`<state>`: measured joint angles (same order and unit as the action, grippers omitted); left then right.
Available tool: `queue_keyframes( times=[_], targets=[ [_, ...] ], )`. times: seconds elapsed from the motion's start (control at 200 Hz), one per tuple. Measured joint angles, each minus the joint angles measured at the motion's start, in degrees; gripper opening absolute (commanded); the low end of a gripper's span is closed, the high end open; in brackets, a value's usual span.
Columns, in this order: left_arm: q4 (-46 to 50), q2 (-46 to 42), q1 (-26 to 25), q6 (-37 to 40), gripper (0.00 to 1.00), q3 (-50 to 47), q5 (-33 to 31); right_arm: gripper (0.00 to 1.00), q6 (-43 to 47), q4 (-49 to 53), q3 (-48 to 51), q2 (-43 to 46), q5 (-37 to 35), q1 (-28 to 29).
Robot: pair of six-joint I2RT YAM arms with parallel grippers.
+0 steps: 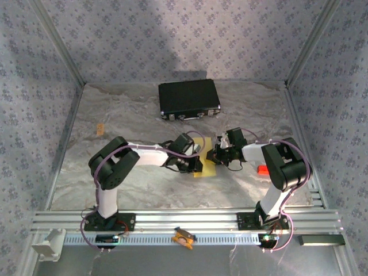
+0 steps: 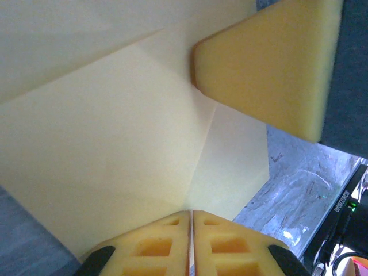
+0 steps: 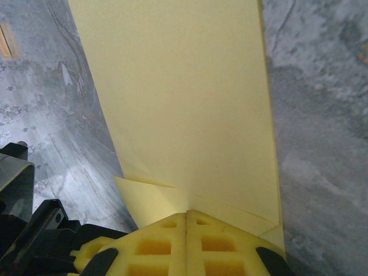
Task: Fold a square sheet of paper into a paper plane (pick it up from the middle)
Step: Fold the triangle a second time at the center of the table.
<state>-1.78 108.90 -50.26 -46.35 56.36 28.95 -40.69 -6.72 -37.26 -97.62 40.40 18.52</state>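
The square sheet of paper is pale yellow and partly folded, lying on the table between the two arms. Creases run across it in the left wrist view, and small folded flaps show near my fingertips in the right wrist view. My left gripper is shut, tips down on a crease. My right gripper is shut too, tips on the folded edge. One of its fingers rests on the sheet opposite the left gripper. Whether either pinches a fold is unclear.
A black rectangular case lies at the back centre. A small red object sits by the right arm, a tan scrap at the left, and an orange clip on the front rail. Metal frame posts line the table's sides.
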Motion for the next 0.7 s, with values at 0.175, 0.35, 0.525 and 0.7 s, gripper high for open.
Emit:
queue_keyframes(
  times=[0.175, 0.35, 0.525, 0.7],
  targets=[
    [-1.4, -1.3, 0.0, 0.2, 0.1, -2.0, -0.1, 0.0, 0.0, 0.0, 0.0, 0.0, 0.0, 0.0],
    [-0.1, -3.8, -0.1, 0.9, 0.1, -4.5, 0.0, 0.0, 0.0, 0.0, 0.0, 0.0, 0.0, 0.0],
    [0.2, -3.9, -0.1, 1.7, 0.09, -5.0, -0.1, 0.0, 0.0, 0.0, 0.1, 0.0, 0.0, 0.0],
    [-0.6, -5.3, -0.1, 1.7, 0.08, -7.0, -0.2, 0.0, 0.0, -0.4, 0.3, 0.0, 0.1, -0.1]
  ],
)
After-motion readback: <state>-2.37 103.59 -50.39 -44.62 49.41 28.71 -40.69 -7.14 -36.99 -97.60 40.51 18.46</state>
